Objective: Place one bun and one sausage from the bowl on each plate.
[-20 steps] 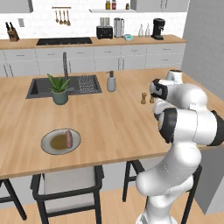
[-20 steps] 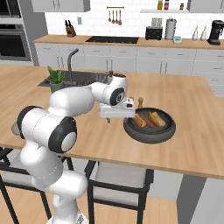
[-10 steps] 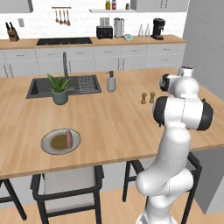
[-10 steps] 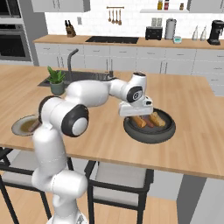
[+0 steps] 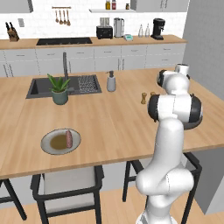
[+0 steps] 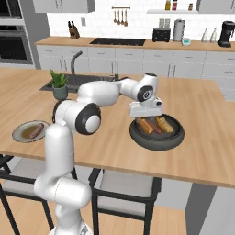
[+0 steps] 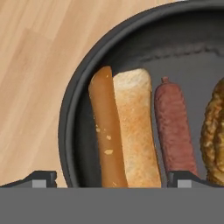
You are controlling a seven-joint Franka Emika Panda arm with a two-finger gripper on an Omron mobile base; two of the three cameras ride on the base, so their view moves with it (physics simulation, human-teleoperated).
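Hovering over the near-left part of the bowl (image 6: 157,133), gripper (image 7: 111,177) spread wide and empty, fingertips (image 7: 41,178) straddling the bun (image 7: 131,127) seen from the hand view. Looking straight down on the bun, split lengthwise, brown crust on one side and pale crumb on the other. Lying just beside it, a sausage (image 7: 174,127), roughly parallel, and at the frame's right edge something golden and braided, probably a second bun. Resting on the wooden counter (image 5: 113,122), near the front edge.

Sitting well apart on the counter's other end, a pale grey plate (image 5: 46,144) already carrying a sausage (image 5: 68,138); possibly something flat and brownish under it, too small to tell. Not locating the second plate from these angles.

Step in hand, by the look of it: picking a bun from the bowl. Next move likely calls for dropping straight down until the fingers flank the bun across its narrow width, closing gently, lifting clear of the thick rim, then carrying over to a plate. Worth watching: the neighbouring sausage lying tight against the bun, easily nudged or pinched along with it.
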